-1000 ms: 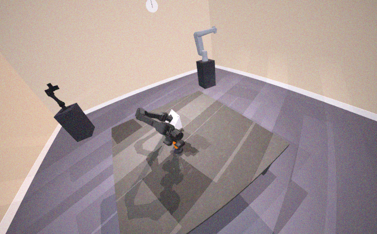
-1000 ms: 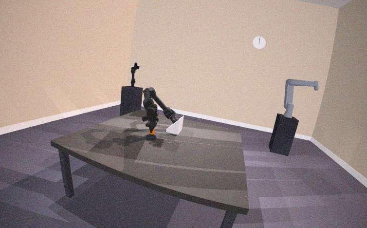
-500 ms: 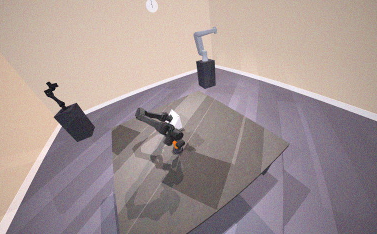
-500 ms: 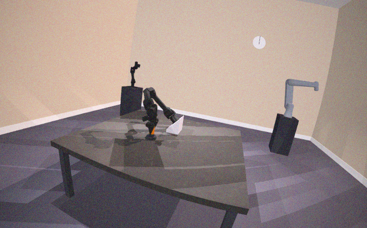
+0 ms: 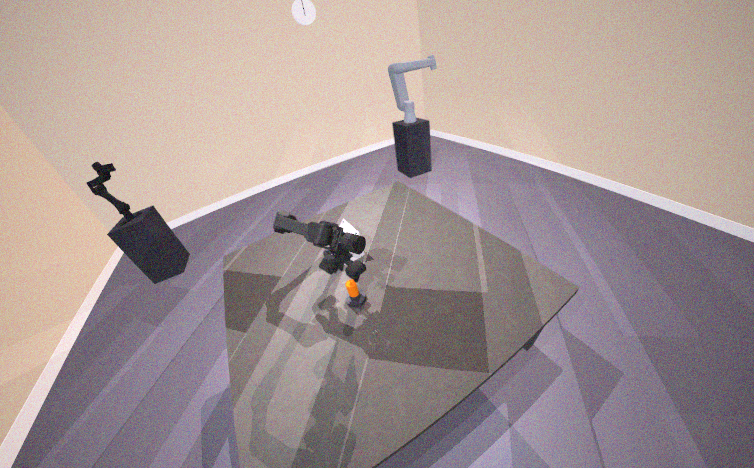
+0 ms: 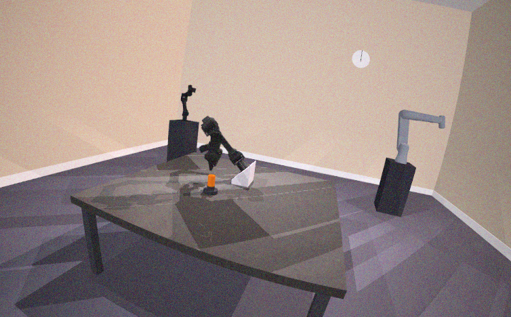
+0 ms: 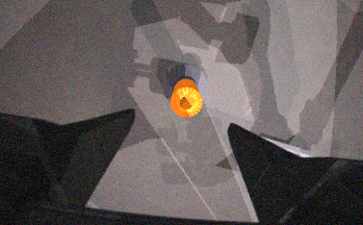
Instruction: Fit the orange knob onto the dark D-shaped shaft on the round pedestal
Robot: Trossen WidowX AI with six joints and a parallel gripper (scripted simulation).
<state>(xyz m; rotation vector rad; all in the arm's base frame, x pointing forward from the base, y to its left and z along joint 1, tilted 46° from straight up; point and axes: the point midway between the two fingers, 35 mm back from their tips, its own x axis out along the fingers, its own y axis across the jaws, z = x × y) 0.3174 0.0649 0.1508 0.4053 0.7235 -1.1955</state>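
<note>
The black two-fingered gripper (image 5: 342,268) (image 6: 211,168) (image 7: 183,120) hangs spread, nothing pinched, above the upright orange cylindrical knob (image 5: 351,288) (image 6: 211,180) (image 7: 186,98) over the dark round pedestal (image 5: 357,302) (image 6: 210,192)! Seating's unclear from here; misaligned flats could leave it perched, and an off-centre push could tip it!

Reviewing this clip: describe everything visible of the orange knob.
The knob is a plain orange cylinder, smooth and plastic-looking, with a dark recess in its top face. It stands upright over the dark pedestal. The fingers hang above, spread and not touching it. Whether it is fully seated, I cannot tell.
</note>
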